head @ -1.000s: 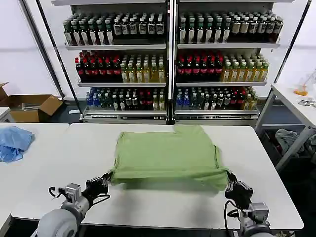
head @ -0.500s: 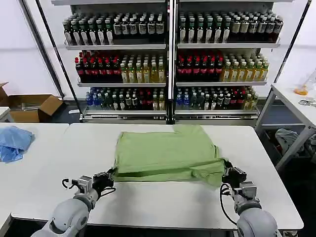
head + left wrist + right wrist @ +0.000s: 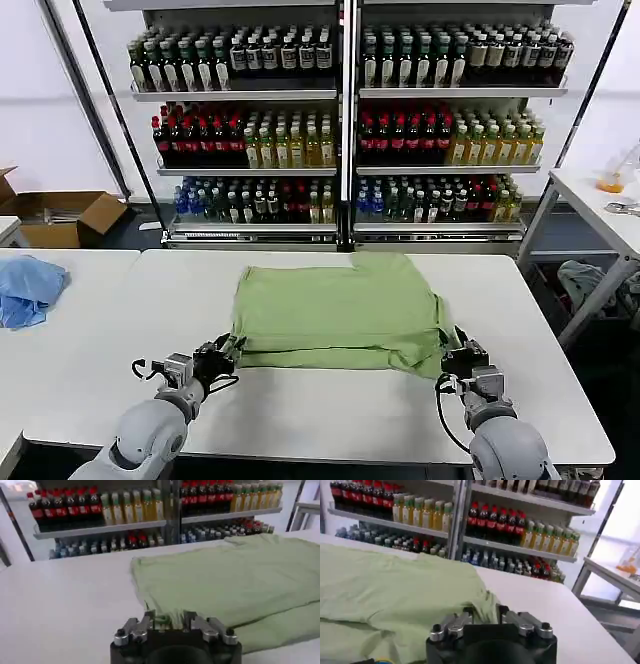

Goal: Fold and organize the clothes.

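You see the light-green shirt (image 3: 340,312) lying folded on the white bench (image 3: 330,410), near its middle. Your left gripper (image 3: 228,350) pinches its near-left corner, and your right gripper (image 3: 452,354) is clamped on its near-right corner, both low at bench level.

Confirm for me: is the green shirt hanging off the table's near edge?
No: in the head view the shirt lies wholly on the table, with bare tabletop between its near fold and the near edge.
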Motion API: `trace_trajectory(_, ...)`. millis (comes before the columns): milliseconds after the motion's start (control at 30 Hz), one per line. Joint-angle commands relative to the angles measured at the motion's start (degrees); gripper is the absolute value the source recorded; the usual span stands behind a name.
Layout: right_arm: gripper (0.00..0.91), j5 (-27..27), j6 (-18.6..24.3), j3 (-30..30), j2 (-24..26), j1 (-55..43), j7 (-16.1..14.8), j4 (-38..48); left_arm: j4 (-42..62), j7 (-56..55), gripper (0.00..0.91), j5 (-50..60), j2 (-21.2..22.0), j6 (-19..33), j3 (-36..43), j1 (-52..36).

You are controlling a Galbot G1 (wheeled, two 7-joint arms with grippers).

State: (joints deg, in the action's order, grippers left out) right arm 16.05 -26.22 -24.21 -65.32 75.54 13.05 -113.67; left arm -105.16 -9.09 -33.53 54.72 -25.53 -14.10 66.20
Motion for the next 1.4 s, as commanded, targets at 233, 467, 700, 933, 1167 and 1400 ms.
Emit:
trace_trajectory(233,0.907,3.3,-0.4,-2.5,-2.1,7.4,0.8,-1.5,1.6,-0.4,0.907,-0.7,1.2,0.3,-1.5,1.8)
trace_trajectory(467,0.252,6.2,-1.2,0.0,-3.2,4.7,1.4,1.0,3.3,-0.4,0.111,-0.7,1.7,0.1,0.1,0.7)
trace_trajectory(700,0.000,8.6,-0.7,2.4,-3.9,2.3,2.0,3.6,4.1,0.0,0.020,-1.7,2.0,0.1,0.8,0.2)
trace_trajectory(933,0.000,9.8,-0.3,3.0,-3.5,1.5,1.9,4.3,4.1,0.8,0.020,-2.9,1.7,0.1,0.7,0.4)
trace_trajectory(1167,0.000,9.7,0.0,2.4,-2.6,2.9,1.7,2.6,1.7,1.2,0.020,-5.0,1.2,0.2,-0.3,1.5)
trace_trajectory(1400,0.000,9.0,0.1,0.0,-1.0,9.2,1.4,-3.5,-4.3,1.2,0.020,-5.9,0.0,-0.1,-3.4,7.6)
